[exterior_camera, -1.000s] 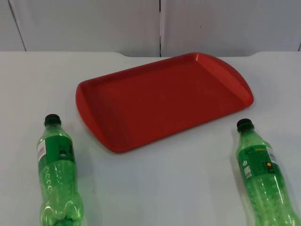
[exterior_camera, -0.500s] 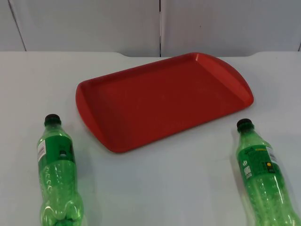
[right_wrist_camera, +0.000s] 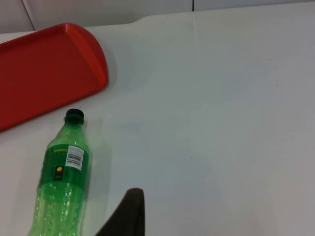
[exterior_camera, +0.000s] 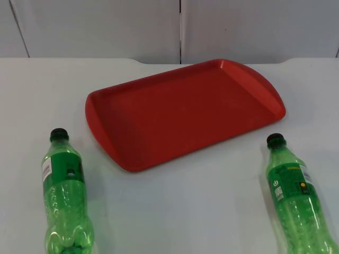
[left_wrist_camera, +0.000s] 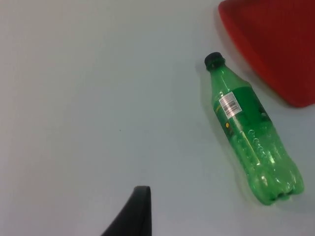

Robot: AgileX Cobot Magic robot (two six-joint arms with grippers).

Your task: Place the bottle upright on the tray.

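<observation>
1. You see one black fingertip of the left gripper (left_wrist_camera: 135, 211) above bare table in the left wrist view — with a single finger visible, you cannot tell whether it is released or clenched.
2. The right gripper (right_wrist_camera: 129, 211) is the same: one black fingertip above the table, its state impossible to tell.
3. Well below the left fingertip, off to its right, lies the left bottle (exterior_camera: 65, 194), green with a black cap, on its side, cap toward the tray.
4. Well below the right fingertip, off to its left, lies the right bottle (exterior_camera: 297, 198), also on its side, cap toward the tray.
5. The red tray (exterior_camera: 183, 111) sits between and beyond them on the white table (exterior_camera: 180, 211) — neither bottle touches it.
</observation>
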